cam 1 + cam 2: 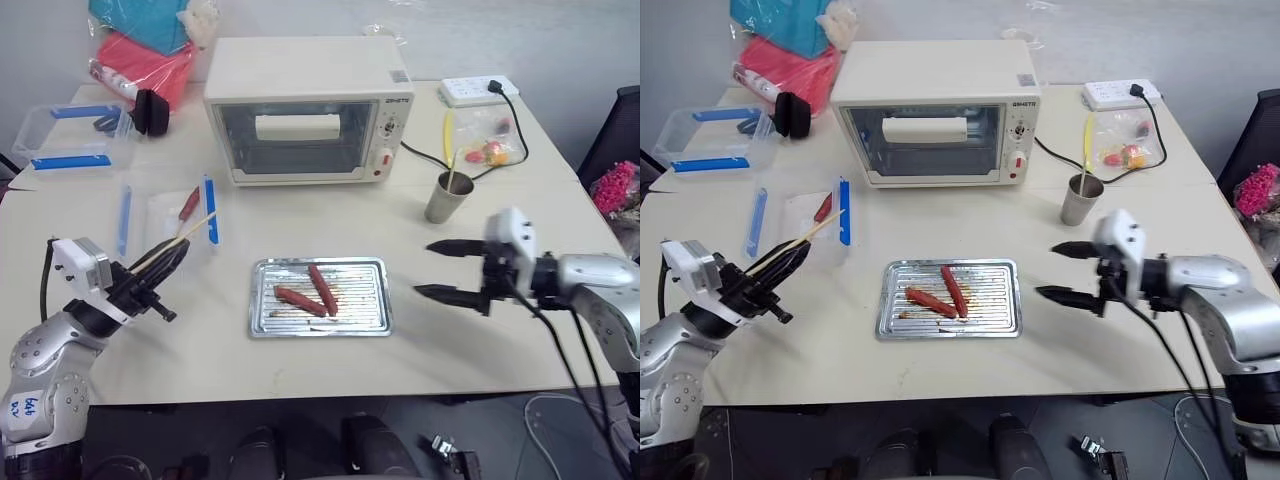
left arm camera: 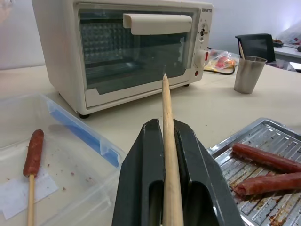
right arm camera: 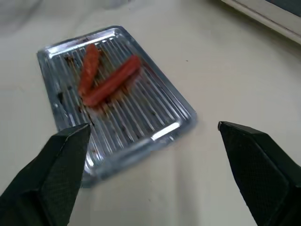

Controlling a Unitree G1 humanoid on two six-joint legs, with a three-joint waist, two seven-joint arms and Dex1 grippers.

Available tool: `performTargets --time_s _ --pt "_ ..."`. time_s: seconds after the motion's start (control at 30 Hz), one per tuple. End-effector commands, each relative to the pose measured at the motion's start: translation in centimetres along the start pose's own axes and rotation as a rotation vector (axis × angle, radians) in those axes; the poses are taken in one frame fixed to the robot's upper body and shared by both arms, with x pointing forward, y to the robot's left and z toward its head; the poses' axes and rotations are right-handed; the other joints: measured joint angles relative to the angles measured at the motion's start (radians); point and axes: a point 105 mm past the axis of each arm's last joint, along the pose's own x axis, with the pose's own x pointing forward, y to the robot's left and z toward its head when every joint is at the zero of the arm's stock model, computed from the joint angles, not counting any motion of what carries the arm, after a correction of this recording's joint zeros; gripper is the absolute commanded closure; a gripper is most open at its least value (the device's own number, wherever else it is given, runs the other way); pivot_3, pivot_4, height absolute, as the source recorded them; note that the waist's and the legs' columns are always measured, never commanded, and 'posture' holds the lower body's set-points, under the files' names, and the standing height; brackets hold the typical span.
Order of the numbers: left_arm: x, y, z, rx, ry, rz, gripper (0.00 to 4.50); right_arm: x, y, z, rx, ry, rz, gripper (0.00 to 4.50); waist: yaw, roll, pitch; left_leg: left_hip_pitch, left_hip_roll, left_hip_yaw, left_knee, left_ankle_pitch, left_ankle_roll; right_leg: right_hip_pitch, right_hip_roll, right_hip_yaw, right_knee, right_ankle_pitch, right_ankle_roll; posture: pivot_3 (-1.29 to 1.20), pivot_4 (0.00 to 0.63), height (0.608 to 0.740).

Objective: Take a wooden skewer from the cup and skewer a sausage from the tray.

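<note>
My left gripper (image 1: 168, 260) is shut on a wooden skewer (image 1: 196, 225) at the table's left front. The stick runs between the fingers (image 2: 141, 165) and its tip points toward the oven. The tray (image 1: 262, 300) lies at the front middle with two sausages in it, one (image 1: 322, 287) leaning on the other (image 1: 298, 299). My right gripper (image 1: 423, 268) hangs open just right of the tray, pointing at it, with nothing between its fingers (image 3: 66, 160). The cup (image 1: 447, 199) stands behind the right gripper with a stick in it.
A cream toaster oven (image 1: 305, 110) stands behind the tray. A clear lid with blue clips (image 1: 165, 215) holds a skewered sausage (image 1: 189, 203) beside my left gripper. A clear box (image 1: 70, 135), coloured bags (image 1: 145, 50), a power strip (image 1: 478, 90) and its cable lie at the back.
</note>
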Motion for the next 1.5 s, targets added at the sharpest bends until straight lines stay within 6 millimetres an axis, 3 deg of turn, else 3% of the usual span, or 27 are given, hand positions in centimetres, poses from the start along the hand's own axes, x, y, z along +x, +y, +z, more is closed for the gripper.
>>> performTargets --time_s 0.03,0.3,0.57,0.67,0.8,1.3,1.47,1.5 --pt "-0.1 -0.1 0.8 0.016 -0.016 -0.008 4.5 3.4 2.0 1.1 0.1 0.064 0.028 0.04 0.0 0.0 0.0 0.0 0.0 0.0 0.0 0.0 0.0 0.0 0.0 0.0 0.0 0.0 0.0 0.0 0.15 0.74" --pt "0.6 -0.7 0.6 -0.009 -0.024 -0.015 4.5 9.5 2.2 0.7 0.194 0.133 -0.111 0.04 0.001 -0.003 -0.002 -0.002 -0.001 0.0 0.0 0.0 0.0 -0.002 -0.001 0.0 -0.001 0.0 0.0 0.0 0.15 0.74" --pt "0.7 -1.3 0.6 -0.019 -0.032 -0.016 4.5 11.8 1.2 0.5 0.193 0.114 -0.231 0.04 -0.001 -0.004 -0.002 -0.002 -0.001 0.0 0.0 0.0 0.0 -0.002 -0.001 -0.001 0.0 0.0 0.0 0.0 0.15 0.74" --pt "0.8 -1.5 0.7 -0.02 -0.036 -0.016 4.5 12.3 1.4 0.2 0.187 0.128 -0.225 0.64 -0.002 -0.004 -0.002 -0.002 -0.001 0.001 0.0 0.0 0.0 -0.002 -0.001 0.0 0.0 0.0 0.0 0.0 0.15 0.74" --pt "0.9 -1.3 0.9 -0.02 -0.04 -0.013 4.5 13.0 2.1 -0.4 0.181 0.158 -0.19 1.96 -0.002 -0.004 -0.002 -0.002 -0.001 0.001 0.0 0.0 0.0 -0.003 -0.001 0.0 0.0 0.0 0.0 0.0 0.15 0.74" --pt "1.2 -1.3 1.0 -0.021 -0.047 -0.018 4.5 14.3 2.4 -0.6 0.115 0.164 -0.181 1.96 -0.003 -0.004 -0.002 -0.002 -0.001 0.001 0.0 0.0 0.0 -0.003 -0.001 -0.001 0.0 0.0 0.0 0.0 0.15 0.74" --pt "1.2 -1.4 1.1 -0.02 -0.047 -0.024 4.5 14.2 2.3 -0.9 0.093 0.171 -0.185 3.01 -0.003 -0.004 -0.002 -0.002 -0.002 0.001 0.0 0.0 0.0 -0.003 -0.001 -0.001 0.0 0.0 0.0 0.0 0.15 0.74" --pt "1.2 -1.4 1.0 -0.021 -0.046 -0.025 4.5 14.1 2.3 -0.8 0.088 0.166 -0.183 3.01 -0.003 -0.004 -0.002 -0.002 -0.002 0.001 0.0 0.0 0.0 -0.003 -0.001 -0.001 0.0 0.0 0.0 0.0 0.15 0.74"
